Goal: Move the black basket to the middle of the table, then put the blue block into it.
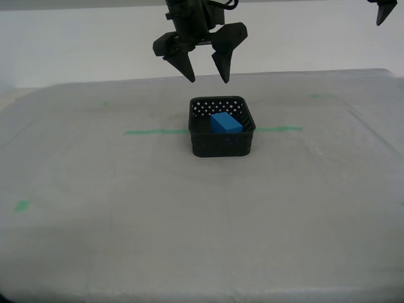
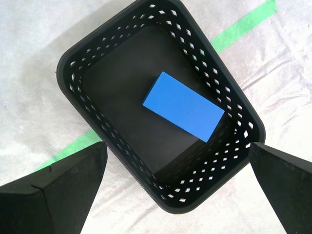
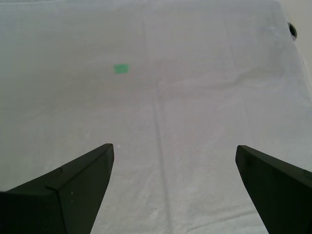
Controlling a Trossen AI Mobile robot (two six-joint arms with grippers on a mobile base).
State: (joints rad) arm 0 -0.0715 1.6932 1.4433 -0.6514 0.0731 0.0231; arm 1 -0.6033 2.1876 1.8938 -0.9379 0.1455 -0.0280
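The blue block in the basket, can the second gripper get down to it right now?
Probably yes. My second gripper hangs open above the black basket, and the blue block lies uncovered on the basket floor with nothing between them.

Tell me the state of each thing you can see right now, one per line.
black basket: upright on the table, across the green tape line.
blue block: lying inside the basket, held by nothing.
second pincer: open, empty, above the basket.
first pincer: open, empty, over bare table.
table: pale covering with green tape marks.
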